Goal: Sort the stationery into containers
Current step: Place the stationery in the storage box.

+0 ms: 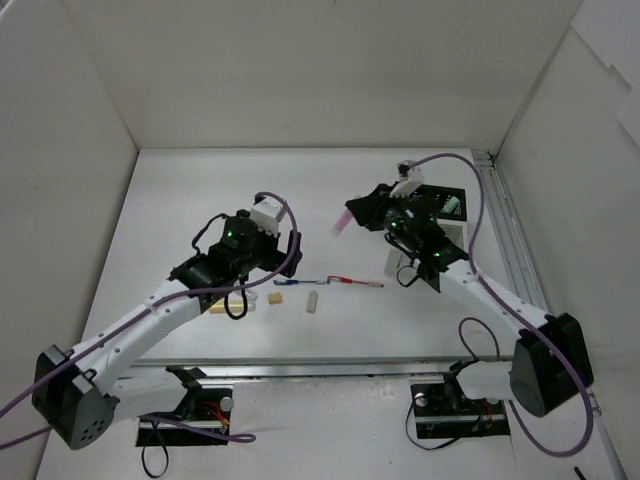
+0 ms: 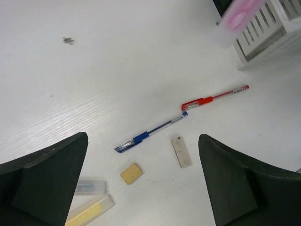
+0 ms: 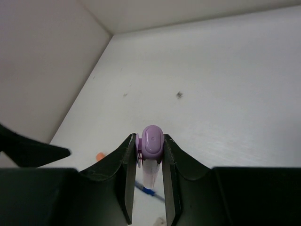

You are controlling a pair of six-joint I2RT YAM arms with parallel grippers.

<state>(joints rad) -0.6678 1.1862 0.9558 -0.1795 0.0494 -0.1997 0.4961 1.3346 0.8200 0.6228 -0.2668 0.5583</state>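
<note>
Right gripper (image 3: 149, 137): jaws closed on the pink marker (image 3: 153, 140), one finger each side of the barrel just under the cap, cap end facing the wrist camera. Top view shows the marker lifted off the table (image 1: 200, 190), sticking out to the left of the gripper, near the containers but not in one.

Left gripper (image 2: 142, 137): jaws spread wide, nothing between them, hovering over the loose items.

Containers: white slotted box (image 2: 263, 33) at the upper right of the left wrist view, with the pink marker blurred in front of it. In the top view it sits mostly hidden under the right arm, with the black box (image 1: 437, 190) behind it.

On the table below the left gripper:
- blue pen (image 2: 150, 134) and red pen (image 2: 214, 98), lying end to end in a slanted line, tips almost meeting
- long beige eraser (image 2: 181, 151) just below them
- small tan eraser (image 2: 131, 173) to its left
- yellow marker (image 2: 91, 209) at the lower left, partly behind a finger
</note>
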